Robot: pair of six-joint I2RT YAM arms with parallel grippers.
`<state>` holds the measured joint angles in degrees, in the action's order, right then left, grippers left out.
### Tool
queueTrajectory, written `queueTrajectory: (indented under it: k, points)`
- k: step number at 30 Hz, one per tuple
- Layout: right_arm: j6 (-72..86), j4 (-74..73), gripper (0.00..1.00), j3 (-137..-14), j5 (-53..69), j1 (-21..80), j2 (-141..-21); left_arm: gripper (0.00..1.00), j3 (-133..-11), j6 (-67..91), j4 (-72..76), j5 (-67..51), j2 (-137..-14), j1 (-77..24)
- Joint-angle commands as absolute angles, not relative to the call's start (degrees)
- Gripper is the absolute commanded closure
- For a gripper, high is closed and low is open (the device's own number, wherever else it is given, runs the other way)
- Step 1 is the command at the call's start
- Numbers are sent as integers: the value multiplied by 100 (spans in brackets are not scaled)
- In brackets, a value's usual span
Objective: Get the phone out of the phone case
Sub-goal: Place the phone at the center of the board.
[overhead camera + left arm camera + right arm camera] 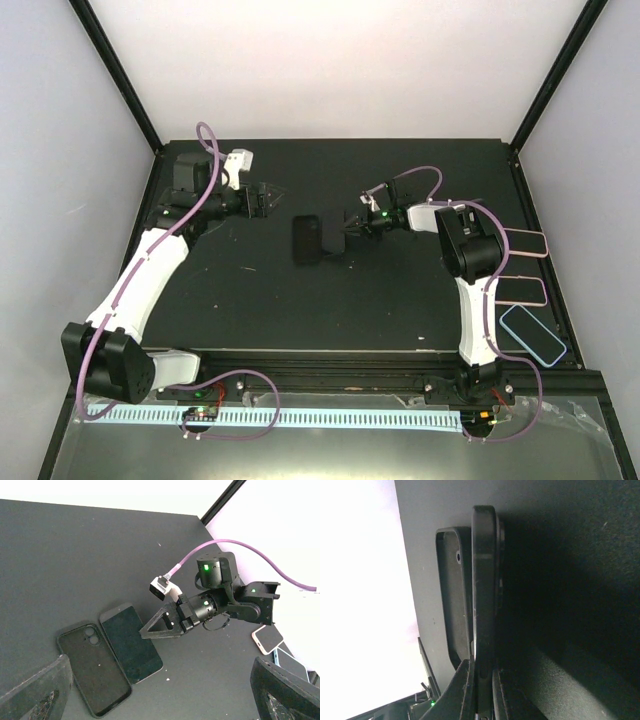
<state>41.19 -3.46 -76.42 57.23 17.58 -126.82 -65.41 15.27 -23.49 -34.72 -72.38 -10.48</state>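
Observation:
The empty black phone case (92, 667), with its camera cutout showing, lies flat on the black table. The dark phone (130, 642) sits right beside it, out of the case. In the top view the two read as one dark patch (305, 240). My right gripper (342, 233) is shut on the phone's edge. In the right wrist view the phone (483, 590) is edge-on between the fingers (465, 692), with the case (451, 595) behind it. My left gripper (264, 200) hovers left of the phone, open and empty, with its fingers (37, 690) wide apart.
Two pink-rimmed cases (525, 243) (520, 290) and a blue-rimmed one (532, 335) lie along the table's right edge. One pink-rimmed case also shows in the left wrist view (267, 640). The right arm's purple cable (240, 547) arcs above its wrist.

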Motion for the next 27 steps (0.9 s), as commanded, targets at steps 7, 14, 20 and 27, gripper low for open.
queueTrajectory:
  k: [7,14,20,27]
  points:
    - [4006,-412,99,-7654,5769,1875,-12666,1,-6473,1637,-2104,-3577,-7251,-977]
    - [3875,-553,99,-7595,5591,1958,-12574,1,-6445,1657,-2097,-3593,-7212,-958]
    - [3956,-550,78,-7547,5494,1978,-12511,1,-6358,1711,-2040,-3595,-7147,-933]
    - [3796,-815,62,-7507,5230,1973,-12325,1,-6287,1759,-1979,-3576,-7094,-923]
